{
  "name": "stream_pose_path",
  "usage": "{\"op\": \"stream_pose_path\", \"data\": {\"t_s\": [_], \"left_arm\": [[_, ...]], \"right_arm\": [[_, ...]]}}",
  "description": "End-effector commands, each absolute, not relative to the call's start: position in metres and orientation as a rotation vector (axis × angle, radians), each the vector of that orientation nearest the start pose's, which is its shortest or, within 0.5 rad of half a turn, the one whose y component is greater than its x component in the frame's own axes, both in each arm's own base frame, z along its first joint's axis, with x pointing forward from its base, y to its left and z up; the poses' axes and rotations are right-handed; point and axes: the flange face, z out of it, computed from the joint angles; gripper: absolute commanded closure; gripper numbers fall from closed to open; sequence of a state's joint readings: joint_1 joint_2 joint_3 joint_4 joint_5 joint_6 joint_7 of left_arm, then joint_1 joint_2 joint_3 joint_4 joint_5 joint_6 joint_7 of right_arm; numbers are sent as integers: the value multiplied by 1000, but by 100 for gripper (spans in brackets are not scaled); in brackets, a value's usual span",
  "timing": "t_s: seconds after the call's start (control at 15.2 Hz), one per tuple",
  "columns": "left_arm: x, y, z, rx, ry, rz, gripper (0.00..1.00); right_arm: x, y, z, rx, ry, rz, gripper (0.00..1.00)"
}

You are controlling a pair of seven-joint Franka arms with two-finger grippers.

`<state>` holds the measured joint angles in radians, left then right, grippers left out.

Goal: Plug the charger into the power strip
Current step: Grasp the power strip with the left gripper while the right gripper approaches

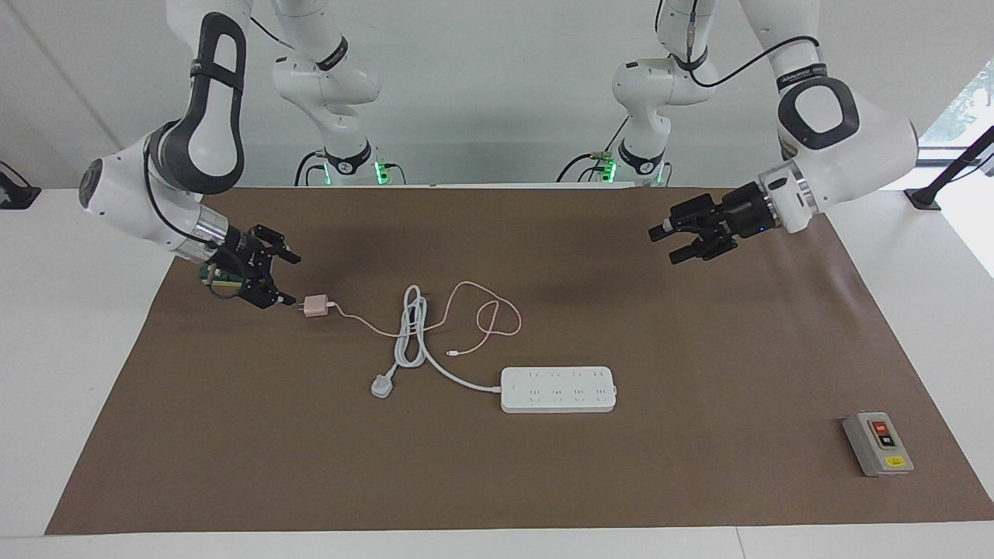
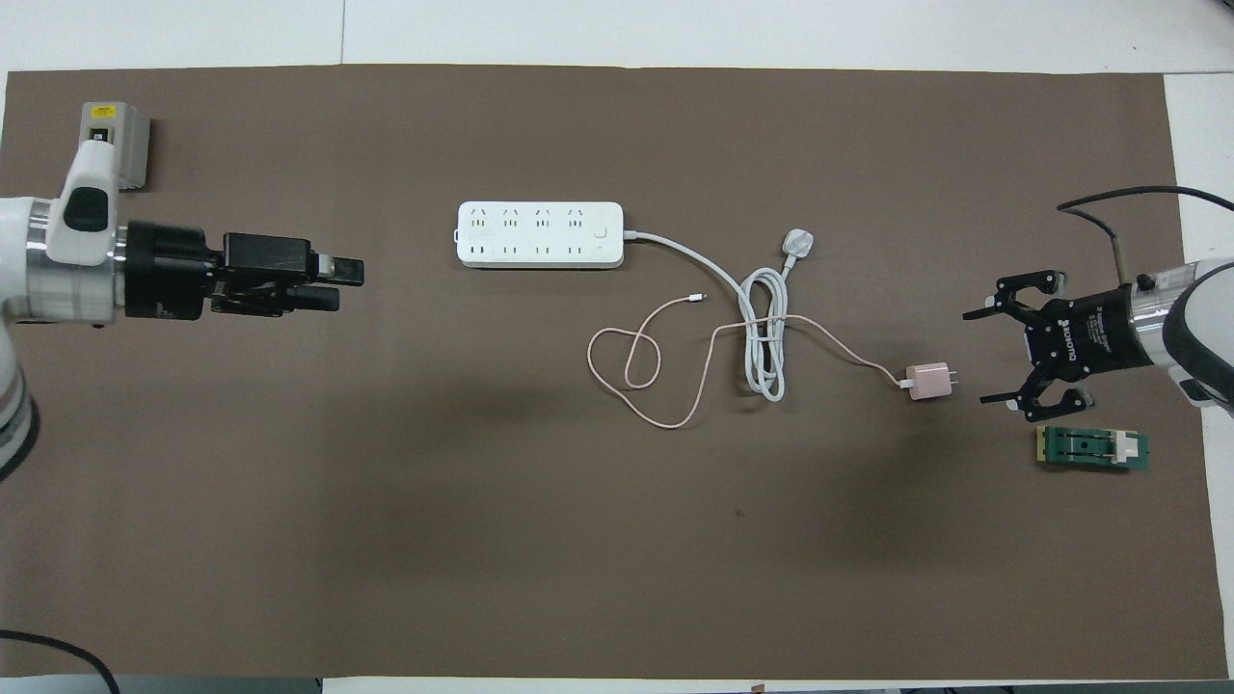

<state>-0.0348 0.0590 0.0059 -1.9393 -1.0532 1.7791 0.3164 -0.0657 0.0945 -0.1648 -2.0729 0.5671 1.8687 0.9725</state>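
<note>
Low in the middle of the facing view, on the brown mat (image 1: 699, 481): the power strip (image 1: 558, 389), flat, sockets up, every socket unfilled. From its end toward the right arm, a thick white cord, bundled in a long loop and ending in a white plug (image 1: 381, 385) about a strip's length from the strip's end.

Above that, at mid-height toward the right arm's end of the frame: the charger (image 1: 315, 306), on its side on the mat, prongs toward the right gripper. Trailing from it, a thin pink cable, crossing the white cord bundle and curling into loops near the frame's centre. Not plugged in, well apart from the strip.

Just beside the charger's prong end: the right gripper (image 1: 289, 279), fingers spread wide, holding nothing. In the overhead view, a clear gap from the charger (image 2: 927, 381). Close under the gripper there, a small green part (image 2: 1092, 448) on the mat.

In the upper part of the facing view, toward the left arm's end: the left gripper (image 1: 665, 246), up over bare mat, fingers apart, empty.

In the lower corner at that same end: a grey switch box (image 1: 877, 444).
</note>
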Motion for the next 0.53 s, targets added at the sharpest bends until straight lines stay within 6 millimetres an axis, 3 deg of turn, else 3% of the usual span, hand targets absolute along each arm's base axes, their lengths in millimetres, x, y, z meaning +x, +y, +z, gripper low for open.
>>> {"op": "stream_pose_path", "data": {"t_s": [0.0,0.13,0.26,0.46], "left_arm": [[560,-117,434,1977,56,-62,0],[560,-139,415,1895,43,-75,0],[564,-157,376,1728,13,-79,0],[563,-170,350,1652,21,-98,0]], "right_arm": [[512,-80,363,-2026,1661,597,0],[512,-87,351,-2004,1675,600,0],[509,-107,323,-1926,1665,646,0],[505,-118,306,-1913,1647,675,0]]}}
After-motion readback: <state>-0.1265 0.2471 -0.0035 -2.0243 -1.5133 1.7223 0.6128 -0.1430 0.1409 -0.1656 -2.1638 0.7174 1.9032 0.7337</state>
